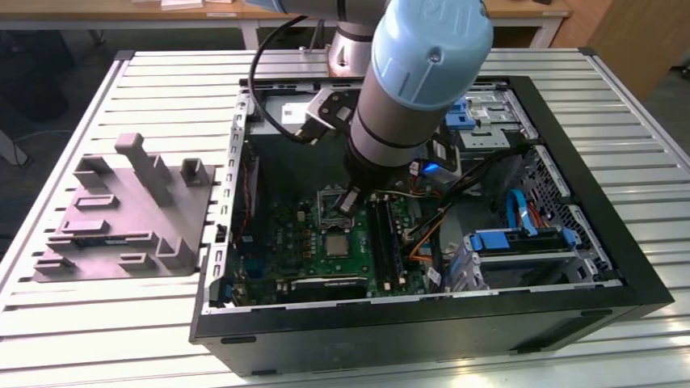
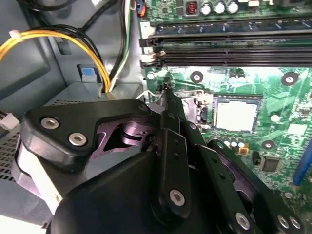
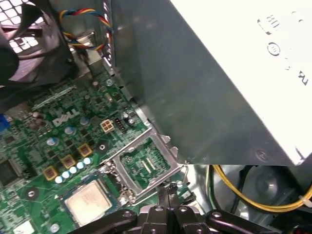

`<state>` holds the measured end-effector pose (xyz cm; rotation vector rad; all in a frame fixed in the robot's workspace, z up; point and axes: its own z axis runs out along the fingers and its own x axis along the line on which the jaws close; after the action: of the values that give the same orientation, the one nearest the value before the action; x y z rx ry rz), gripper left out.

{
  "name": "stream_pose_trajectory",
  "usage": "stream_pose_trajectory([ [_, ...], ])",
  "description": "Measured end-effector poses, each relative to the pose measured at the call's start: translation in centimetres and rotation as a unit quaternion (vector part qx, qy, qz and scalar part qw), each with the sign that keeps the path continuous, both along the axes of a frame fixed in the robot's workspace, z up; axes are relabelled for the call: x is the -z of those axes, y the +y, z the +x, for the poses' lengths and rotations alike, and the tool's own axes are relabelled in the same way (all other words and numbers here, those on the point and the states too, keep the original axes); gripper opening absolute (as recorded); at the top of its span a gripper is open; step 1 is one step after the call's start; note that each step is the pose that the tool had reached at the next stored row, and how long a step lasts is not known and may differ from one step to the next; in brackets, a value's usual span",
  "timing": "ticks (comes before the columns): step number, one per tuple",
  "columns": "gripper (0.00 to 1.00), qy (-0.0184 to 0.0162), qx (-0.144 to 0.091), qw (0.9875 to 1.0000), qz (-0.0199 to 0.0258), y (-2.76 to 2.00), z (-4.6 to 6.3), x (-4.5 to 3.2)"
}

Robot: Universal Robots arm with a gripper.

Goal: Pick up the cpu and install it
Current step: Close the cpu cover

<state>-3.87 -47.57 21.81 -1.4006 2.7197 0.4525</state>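
Note:
The cpu (image 1: 338, 242), a small silver-grey square, lies flat in its socket on the green motherboard (image 1: 313, 259) inside the open computer case. It appears in both wrist views (image 2: 236, 116) (image 3: 87, 202). The silver socket frame (image 3: 144, 165) stands swung open beside it, its dark-rimmed window showing board behind it. My gripper (image 3: 168, 189) is down inside the case at the free edge of that frame, a short way from the cpu. Its thin black fingertips (image 2: 165, 95) are pressed together, shut, with nothing visible between them.
A grey moulded holder block (image 1: 124, 214) with upright posts sits on the slatted table at the exterior view's left. Black memory slots (image 2: 229, 46), yellow and black cables (image 2: 53, 36), a fan (image 3: 24, 34), a metal box (image 3: 209, 87) and blue drive brackets (image 1: 518, 238) crowd the case.

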Motion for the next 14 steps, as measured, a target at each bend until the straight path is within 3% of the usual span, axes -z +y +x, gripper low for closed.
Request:
stream_pose_trajectory([
  [3, 0.11, -0.0025, -0.004, 1.0000, 0.0009, 0.10, 0.07, 0.15],
  [8, 0.11, -0.0158, -0.013, 0.9998, 0.0003, 0.25, 0.09, 0.36],
  [14, 0.11, -0.0168, -0.013, 0.9998, -0.0012, 0.96, 0.19, 0.54],
])
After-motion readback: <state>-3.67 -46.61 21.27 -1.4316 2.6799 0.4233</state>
